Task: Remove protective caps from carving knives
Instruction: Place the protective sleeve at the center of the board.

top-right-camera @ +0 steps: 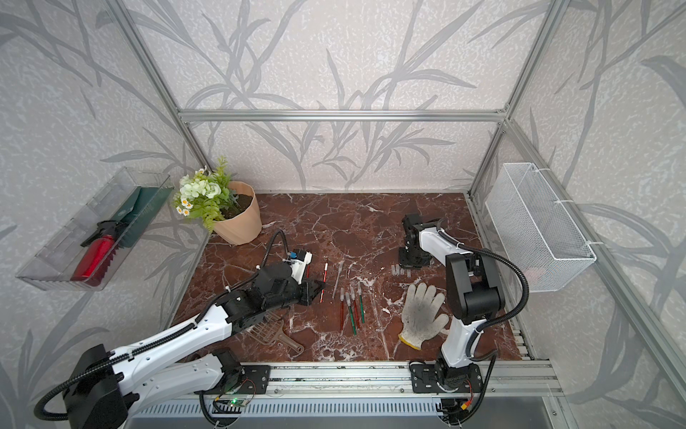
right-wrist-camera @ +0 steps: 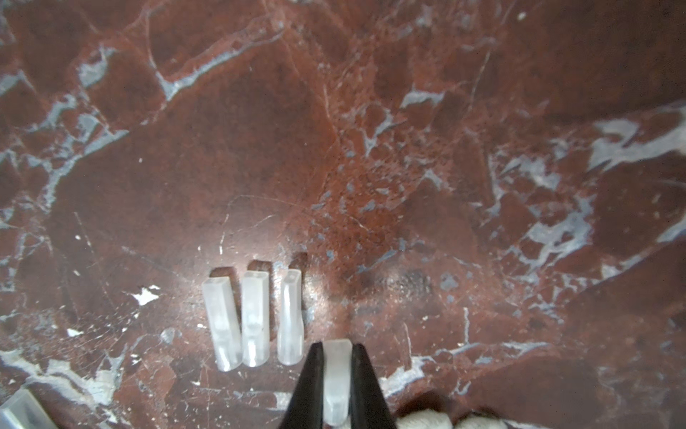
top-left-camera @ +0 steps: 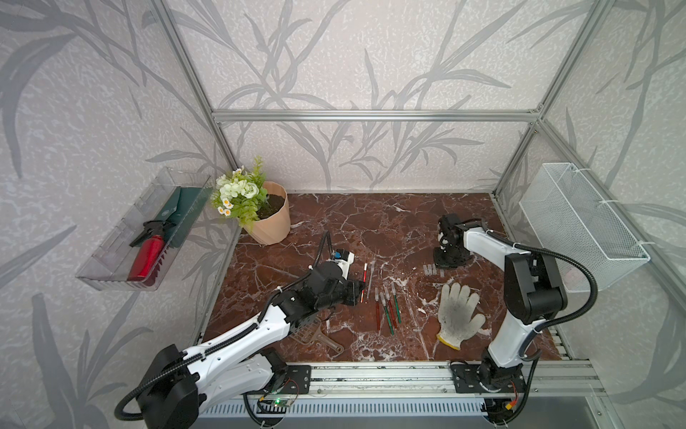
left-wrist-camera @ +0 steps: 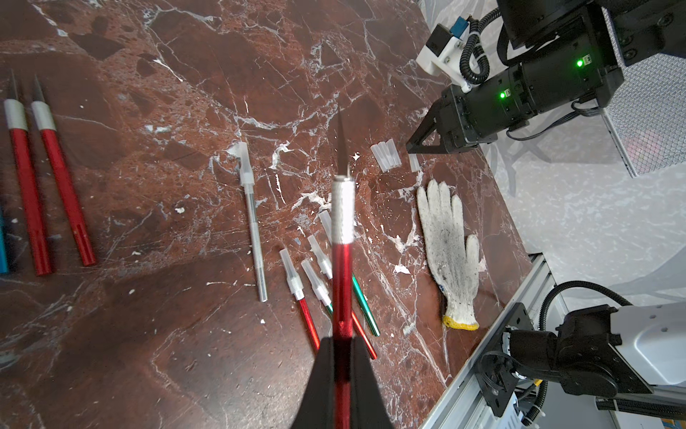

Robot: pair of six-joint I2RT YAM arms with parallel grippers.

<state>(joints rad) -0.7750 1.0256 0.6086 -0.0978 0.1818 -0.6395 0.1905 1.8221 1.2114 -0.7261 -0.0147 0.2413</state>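
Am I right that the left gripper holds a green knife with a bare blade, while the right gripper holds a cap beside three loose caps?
Not quite: the left wrist view shows the knife in the left gripper is red, not green. Its blade is bare, and the right gripper holds a cap beside three loose caps.

Red-brown marbled surface [top-left-camera: 371, 219] with white veins; pale grey wall [top-left-camera: 371, 55] printed with darker grey leaves. Knives [left-wrist-camera: 63, 178] red, green, blue with silver collars, held knife [left-wrist-camera: 342, 267] red in black left hand [left-wrist-camera: 342, 340]; caps [right-wrist-camera: 254, 319] translucent milky white, held cap [right-wrist-camera: 337, 382] same in black right hand [right-wrist-camera: 337, 347]. Glove [top-left-camera: 458, 314] white, grey-smudged, yellow cuff; pot [top-left-camera: 273, 223] peach, flowers [top-left-camera: 237, 191] white on green; scoop [top-left-camera: 326, 340] brown; basket [top-left-camera: 579, 223] white mesh; bottle [top-left-camera: 146, 256] red; tray [top-left-camera: 111, 276] clear grey; arms [top-left-camera: 516, 334] white with black joints.
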